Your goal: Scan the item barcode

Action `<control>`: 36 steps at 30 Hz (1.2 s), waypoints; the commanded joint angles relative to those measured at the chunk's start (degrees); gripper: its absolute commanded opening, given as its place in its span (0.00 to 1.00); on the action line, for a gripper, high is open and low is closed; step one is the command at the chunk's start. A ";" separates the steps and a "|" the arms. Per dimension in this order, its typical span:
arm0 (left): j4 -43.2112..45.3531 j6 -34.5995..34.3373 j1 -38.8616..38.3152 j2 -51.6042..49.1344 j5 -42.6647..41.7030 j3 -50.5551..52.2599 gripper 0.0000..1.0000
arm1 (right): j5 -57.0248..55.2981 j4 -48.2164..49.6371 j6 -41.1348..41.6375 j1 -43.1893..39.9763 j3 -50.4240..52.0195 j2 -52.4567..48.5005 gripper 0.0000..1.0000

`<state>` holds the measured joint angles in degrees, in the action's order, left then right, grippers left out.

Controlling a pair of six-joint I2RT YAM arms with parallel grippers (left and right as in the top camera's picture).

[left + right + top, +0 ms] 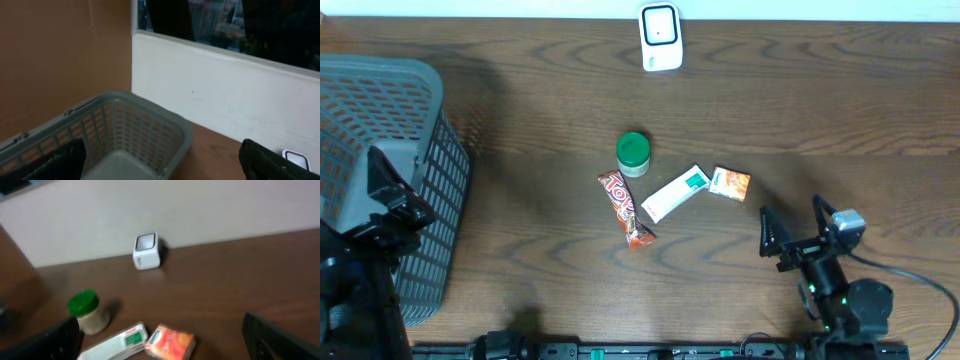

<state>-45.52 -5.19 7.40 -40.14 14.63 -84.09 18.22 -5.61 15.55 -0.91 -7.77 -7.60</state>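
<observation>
Where the overhead camera looks straight down, the right claw (pixel 792 222) hangs above the brown wooden table (pixel 520 90) with its two black fingers spread wide and nothing between them. Four small goods lie in a loose cluster ahead of it and to its left. The orange foil packet (pixel 730 183) is nearest, then the white carton with green print (pixel 675 193) and the red and orange candy bar wrapper (pixel 625 208), with the squat jar with a green lid (pixel 633 153) beyond them. Far ahead of that claw, at the table's far edge, stands the white box-shaped barcode scanner (pixel 660 37). The left claw (pixel 395 195) sits over the grey plastic mesh basket (pixel 430 120), well apart from the goods off to its right. How its fingers stand is hard to read from above.

The left wrist camera settles that. Its dark fingers (pixel 55 162) sit at opposite edges of the frame, released and gripping nothing, with the basket (pixel 150 125) under and ahead of them. Only a corner of the scanner (pixel 296 159) shows, ahead to the right, and the goods fall outside this view.

The right wrist camera gives what the left one cannot. The jar (pixel 85 310) stands ahead to the left. The carton (pixel 117 342) and packet (pixel 170 342) lie just ahead between the parted fingers (pixel 270 337). The scanner (pixel 146 251) is straight ahead against a pale wall (pixel 200 210). The candy bar wrapper lies outside this frame.
</observation>
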 commanded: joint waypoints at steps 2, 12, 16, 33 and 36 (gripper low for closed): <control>-0.94 -4.68 0.28 -0.04 1.03 1.90 0.98 | -0.96 -5.77 -2.12 -0.48 -14.97 -11.89 0.99; -0.44 -6.16 0.31 0.02 0.87 6.97 0.98 | -0.48 -33.38 -2.12 9.31 -55.49 -52.00 0.99; -0.76 -6.56 0.28 0.13 0.85 6.97 0.98 | 12.24 -34.03 -2.36 12.28 -62.64 -61.42 0.99; -7.19 -12.11 0.28 0.11 0.87 7.02 0.98 | -0.17 -43.74 12.72 13.11 -62.38 -74.40 0.01; -7.48 -12.94 0.28 0.11 0.85 7.02 0.98 | -0.44 -44.70 12.74 13.68 -61.33 -76.11 0.01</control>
<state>-52.56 -16.51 7.40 -40.36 14.98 -77.06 21.63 -49.93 26.24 11.53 -69.67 -81.69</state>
